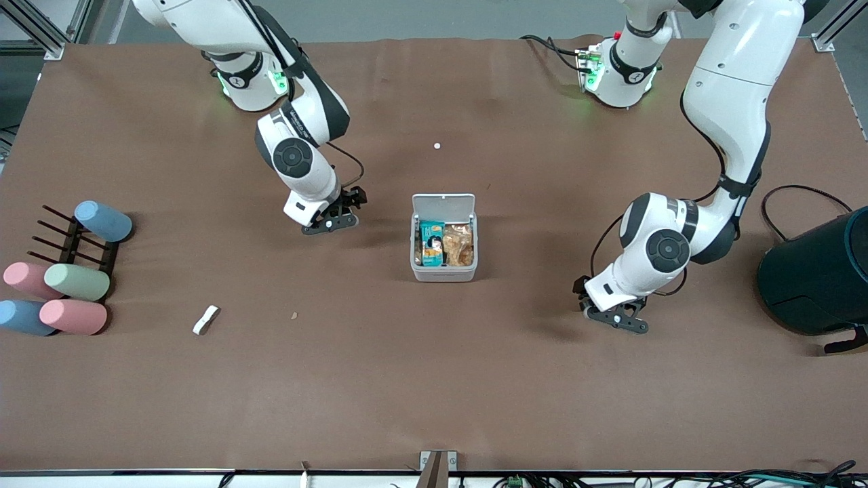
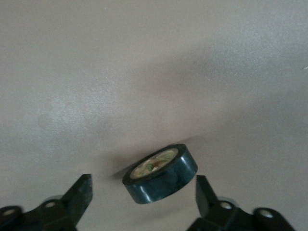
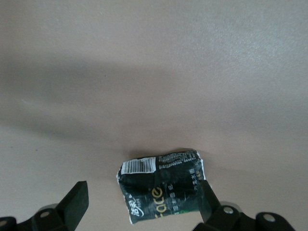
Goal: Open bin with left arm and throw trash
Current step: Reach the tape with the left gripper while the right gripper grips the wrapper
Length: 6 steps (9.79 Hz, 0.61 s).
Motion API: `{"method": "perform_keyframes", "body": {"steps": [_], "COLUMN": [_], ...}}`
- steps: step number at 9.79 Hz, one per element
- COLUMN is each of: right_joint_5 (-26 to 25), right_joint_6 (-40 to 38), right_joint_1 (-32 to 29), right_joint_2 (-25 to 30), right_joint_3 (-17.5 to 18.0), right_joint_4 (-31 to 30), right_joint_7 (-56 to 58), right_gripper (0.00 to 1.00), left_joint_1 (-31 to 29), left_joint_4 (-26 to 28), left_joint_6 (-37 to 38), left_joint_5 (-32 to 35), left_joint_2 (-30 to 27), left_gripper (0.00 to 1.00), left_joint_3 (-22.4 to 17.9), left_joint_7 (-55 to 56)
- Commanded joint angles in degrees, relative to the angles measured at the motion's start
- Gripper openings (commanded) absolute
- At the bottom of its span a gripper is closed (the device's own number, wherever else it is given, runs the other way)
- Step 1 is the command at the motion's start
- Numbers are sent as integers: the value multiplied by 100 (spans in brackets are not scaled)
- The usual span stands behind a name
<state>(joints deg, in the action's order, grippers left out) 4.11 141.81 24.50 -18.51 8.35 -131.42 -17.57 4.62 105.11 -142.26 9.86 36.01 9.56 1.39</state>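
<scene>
Brown bench (image 1: pixel 434 393), bin (image 1: pixel 444 269) at frame centre, lid up, already holding wrappers. Left gripper (image 2: pixel 144 192), lower right, spread around the tape roll (image 2: pixel 160 173): stiff, probably slick, best pinched across its curved rim. Right gripper (image 3: pixel 142 202), upper left, spread over the black wrapper (image 3: pixel 161 185): light, crumply. White piece (image 1: pixel 206 319) lies lower left.

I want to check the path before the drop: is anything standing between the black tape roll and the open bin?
Nothing visible does. The black tape roll lies between the open fingers of the left end effector, and only bare brown table separates it from the bin, whose lid is already up.
</scene>
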Motion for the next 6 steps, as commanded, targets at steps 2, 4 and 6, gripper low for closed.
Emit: {"method": "perform_keyframes", "body": {"steps": [2,4,6], "right_joint_5": [-94,-112,-120], "right_joint_6": [75,84,102], "right_joint_1": [2,-6,-6], "right_joint_2": [-65,-100,-127], "right_joint_3": [-79,-88,-88], "right_joint_4": [-50,-41,-41], "right_joint_7": [-18,-18,-18], "right_gripper": [99,99,99], "left_joint_1": [39,65,48], "left_joint_4": [88,36,36], "left_joint_6": [-92,-65,-48], "left_joint_5": [95,103,95], "left_joint_2": [-85,-111,-164], "left_gripper": [8,0,0], "left_joint_3": [38,38,46], "left_joint_7": [107,230,265]}}
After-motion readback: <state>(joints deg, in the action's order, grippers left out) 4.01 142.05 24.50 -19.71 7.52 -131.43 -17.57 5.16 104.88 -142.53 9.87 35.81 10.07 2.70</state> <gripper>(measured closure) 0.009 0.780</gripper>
